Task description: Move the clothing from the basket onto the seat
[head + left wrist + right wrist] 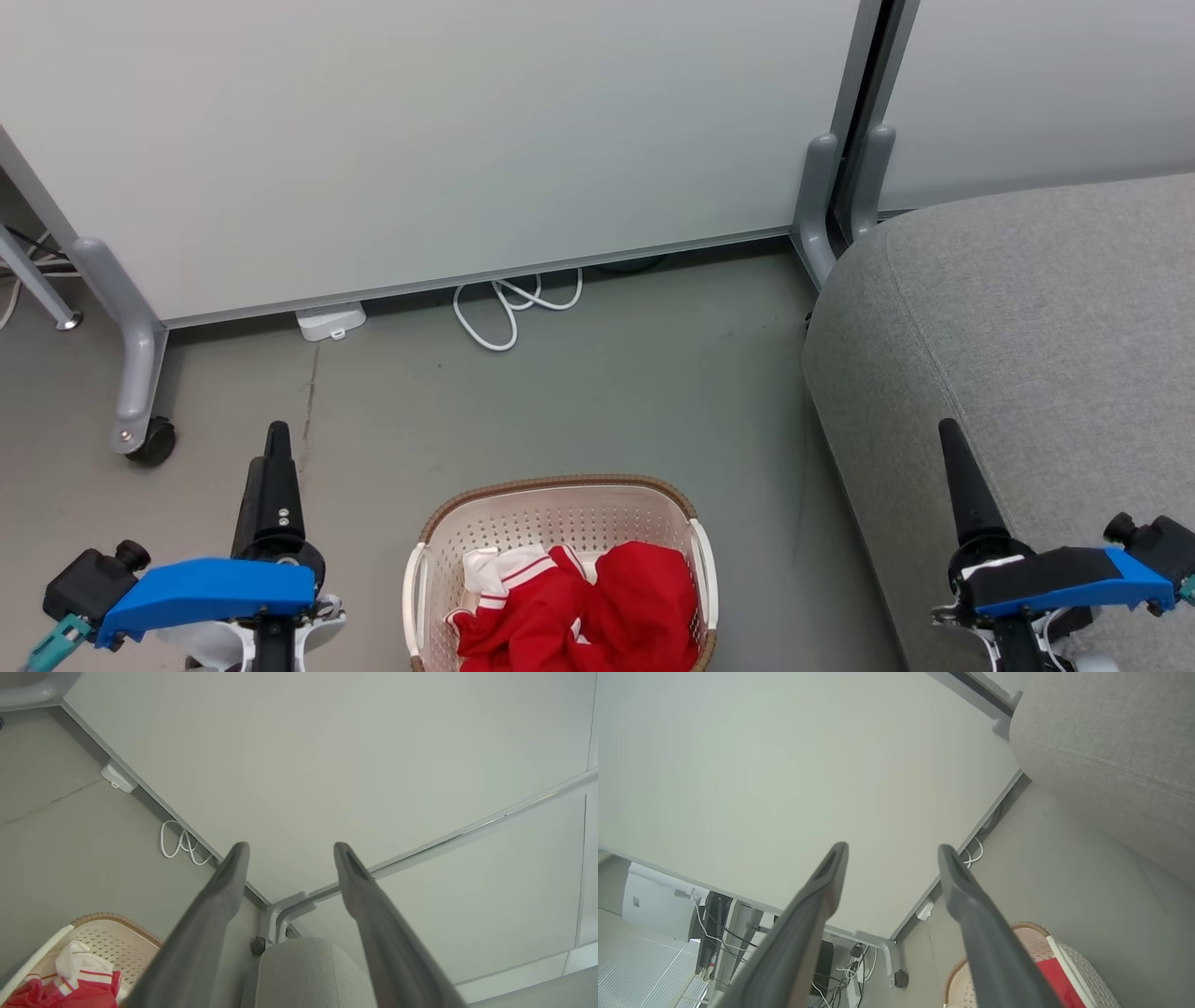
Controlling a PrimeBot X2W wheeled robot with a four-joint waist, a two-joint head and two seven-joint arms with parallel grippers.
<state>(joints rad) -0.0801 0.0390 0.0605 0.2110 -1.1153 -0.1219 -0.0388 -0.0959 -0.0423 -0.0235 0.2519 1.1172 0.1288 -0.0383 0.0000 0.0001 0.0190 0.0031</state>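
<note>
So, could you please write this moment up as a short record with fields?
clothing: red garments with white striped trim, bunched inside the basket
basket: cream perforated laundry basket, on the floor between both arms
seat: grey sofa cushion, on the basket's right
left gripper: open, holding nothing
right gripper: open, holding nothing
progress: no clothing moved yet

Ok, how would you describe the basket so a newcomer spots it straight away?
Start from the big pale partition across the back, then come down the grey floor to the bottom middle, left of the grey seat. The basket sits there: cream perforated plastic with a brown woven rim, red clothing heaped inside.
</note>
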